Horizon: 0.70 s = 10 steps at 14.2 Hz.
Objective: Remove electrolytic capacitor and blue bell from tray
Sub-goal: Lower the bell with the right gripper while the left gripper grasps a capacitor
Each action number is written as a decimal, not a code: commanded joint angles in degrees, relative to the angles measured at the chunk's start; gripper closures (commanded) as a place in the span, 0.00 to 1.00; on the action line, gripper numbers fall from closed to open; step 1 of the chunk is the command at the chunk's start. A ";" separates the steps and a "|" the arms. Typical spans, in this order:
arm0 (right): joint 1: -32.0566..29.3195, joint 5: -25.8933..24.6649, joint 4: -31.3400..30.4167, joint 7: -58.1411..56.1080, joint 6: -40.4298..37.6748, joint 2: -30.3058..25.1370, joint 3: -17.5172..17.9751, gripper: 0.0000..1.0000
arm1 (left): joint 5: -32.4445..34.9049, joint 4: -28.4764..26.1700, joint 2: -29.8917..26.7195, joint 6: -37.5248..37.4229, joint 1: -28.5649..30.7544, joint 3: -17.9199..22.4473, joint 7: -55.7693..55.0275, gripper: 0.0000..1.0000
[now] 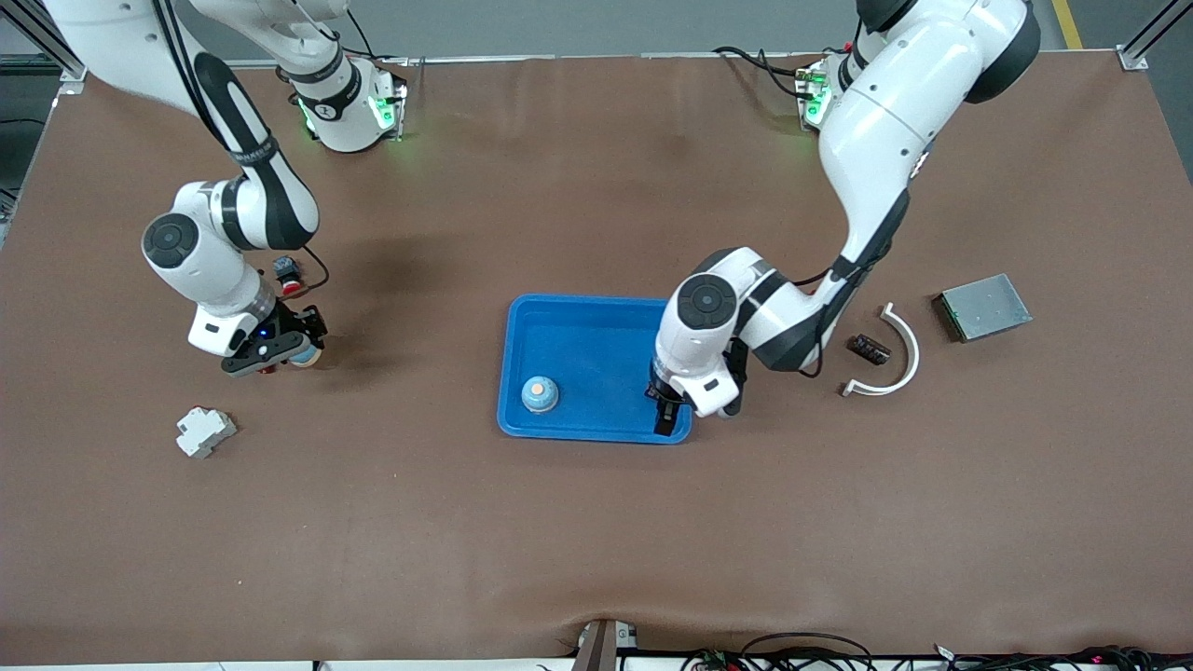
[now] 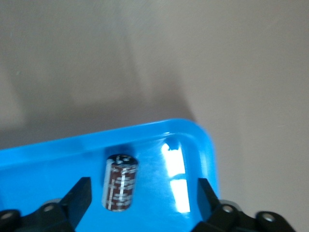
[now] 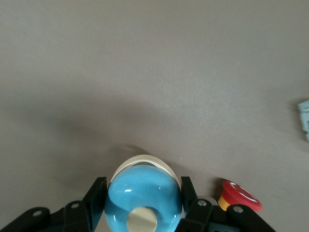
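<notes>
Now the right gripper (image 1: 280,352) is low over the table toward the right arm's end, its fingers (image 3: 96,198) pinching a blue bell (image 3: 143,198), with a red button (image 3: 240,195) just beside. A second bell (image 1: 540,393) sits in the blue tray (image 1: 578,326). Over the tray's corner, the left gripper (image 1: 667,410) is spread, and the capacitor (image 2: 119,182) lies in the tray between its fingers (image 2: 77,198).

Brown capacitor (image 2: 119,182) lies in blue tray (image 1: 578,321); blue bell (image 3: 143,195) held in right claw (image 3: 142,200).

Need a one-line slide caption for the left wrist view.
Left gripper open over the blue tray corner, capacitor lying between its fingers.
</notes>
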 commanded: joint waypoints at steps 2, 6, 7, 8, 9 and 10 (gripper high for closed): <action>-1.87 0.94 -0.20 -1.15 1.49 2.83 1.36 1.00 | 0.12 1.22 1.34 0.15 -2.61 1.61 -2.69 0.12; -1.96 1.02 -2.49 -1.15 1.40 2.83 1.63 1.00 | 0.12 1.22 2.21 0.15 -3.05 1.61 -2.69 0.55; -1.96 1.02 -2.40 -0.89 1.40 2.75 1.63 0.73 | 0.12 1.22 2.74 0.15 -3.05 1.61 -2.69 0.58; -1.96 1.11 -2.40 -0.80 1.40 2.75 1.63 0.01 | 0.12 1.31 2.92 0.15 -3.14 1.61 -2.69 0.64; -1.87 1.11 -2.40 -0.80 1.32 2.57 1.71 0.00 | 0.12 1.31 3.09 0.15 -3.40 1.61 -2.61 0.70; -1.87 1.11 -2.31 -0.63 1.06 2.31 1.89 0.00 | 0.03 1.31 3.01 0.15 -3.41 1.61 -2.69 0.90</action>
